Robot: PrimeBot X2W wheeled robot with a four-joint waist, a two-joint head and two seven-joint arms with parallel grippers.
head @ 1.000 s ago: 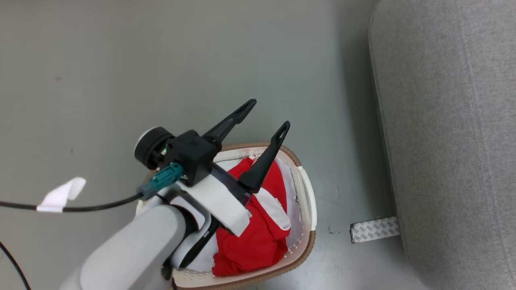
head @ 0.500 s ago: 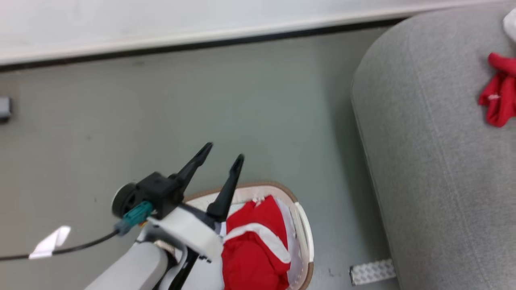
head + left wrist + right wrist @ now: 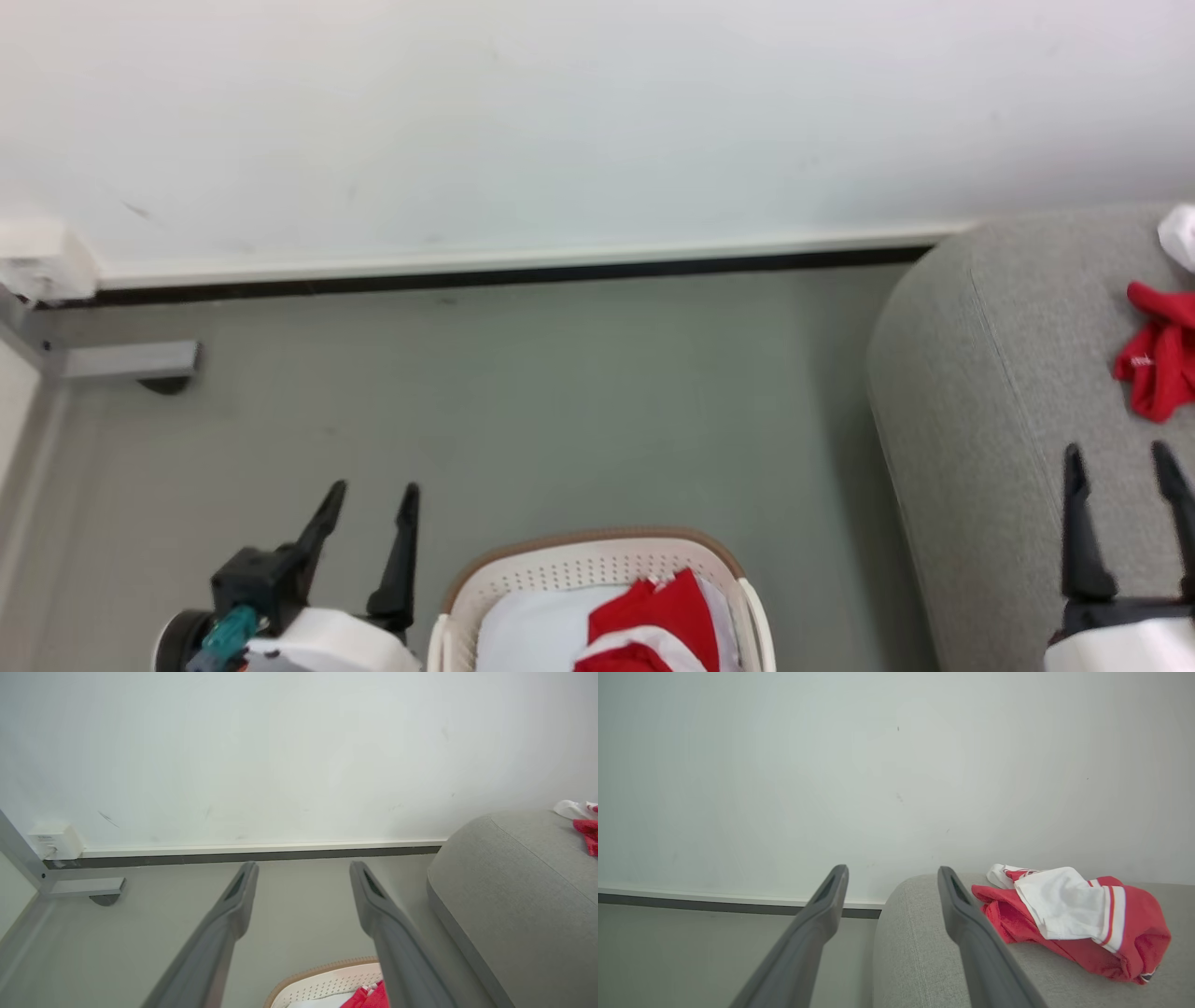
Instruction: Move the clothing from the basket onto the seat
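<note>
The white perforated basket with a brown rim sits on the floor at the bottom middle, holding red clothing with a white stripe over a white cloth. A second red and white garment lies on the grey seat at the right, its red edge showing in the head view. My left gripper is open and empty, left of the basket, over the floor. My right gripper is open and empty over the seat, just short of the dropped garment. The basket rim peeks between my left fingers.
A white wall with a dark baseboard runs behind the floor. A grey metal bracket and a white box stand at the far left by the wall. Open grey floor lies between the basket and the wall.
The head camera has tilted up, bringing the wall and the seat's garment into view. My left gripper now stands left of the basket instead of over it. My right gripper has come into view.
</note>
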